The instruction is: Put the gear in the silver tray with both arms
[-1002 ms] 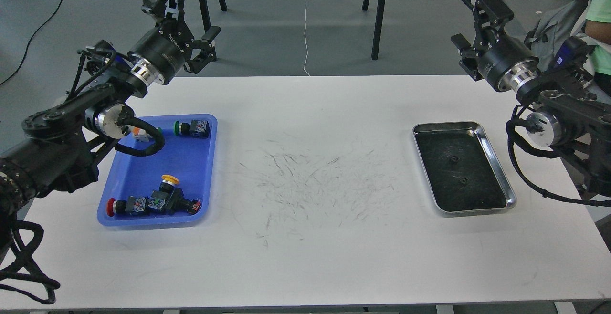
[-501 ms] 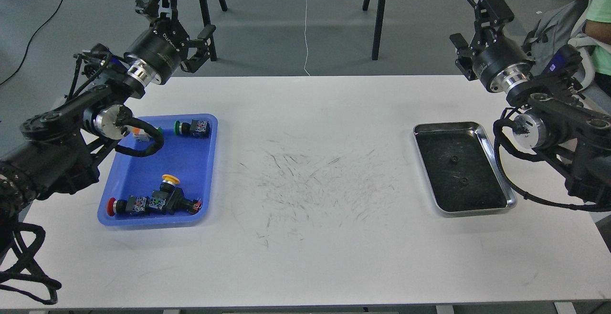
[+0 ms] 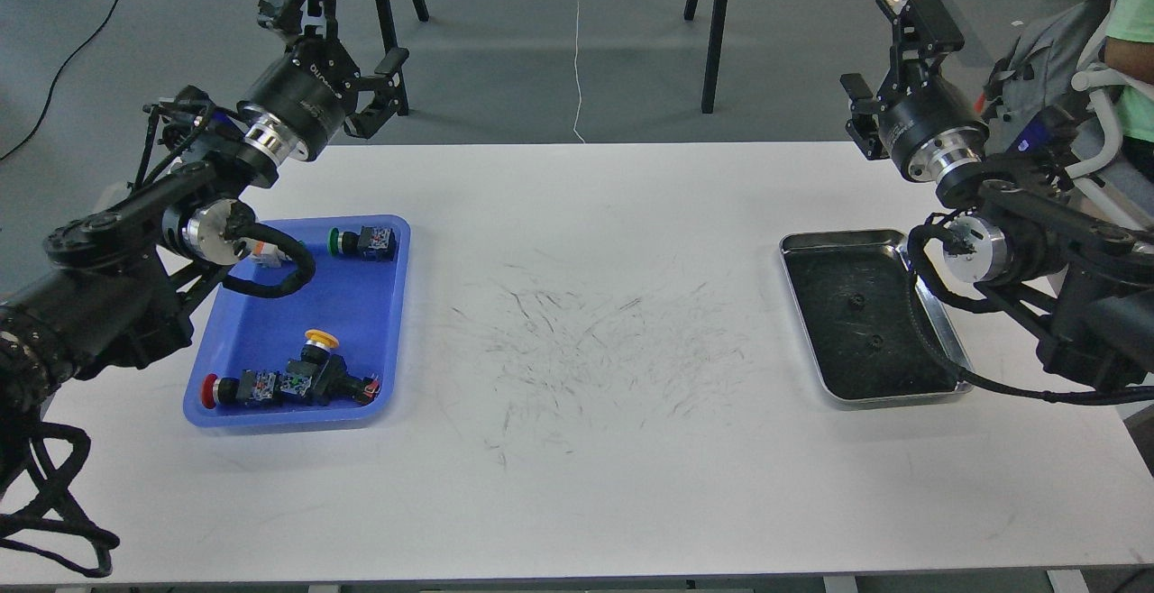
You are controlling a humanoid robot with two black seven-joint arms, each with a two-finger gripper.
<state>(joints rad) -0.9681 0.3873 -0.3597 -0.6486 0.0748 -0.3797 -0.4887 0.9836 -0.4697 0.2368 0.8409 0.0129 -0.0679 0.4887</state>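
Note:
The silver tray lies on the right side of the white table, and I see nothing in it but its dark scratched bottom. My right gripper is open and empty, held high beyond the table's far edge, behind the tray. My right arm's joint hangs over the tray's right rim. My left gripper is open and empty, raised beyond the far left edge. Small push-button parts lie in a blue tray: a green-capped one, a yellow-capped one and a red-capped one.
The white table has grey scuff marks in its middle. Black stand legs rise from the floor behind the table. A person in green sits at the far right. My left arm's cable loop hangs over the blue tray.
My right arm has swung left, so its joint now hangs over the silver tray's right rim. My left arm has barely shifted. Both grippers stay open.

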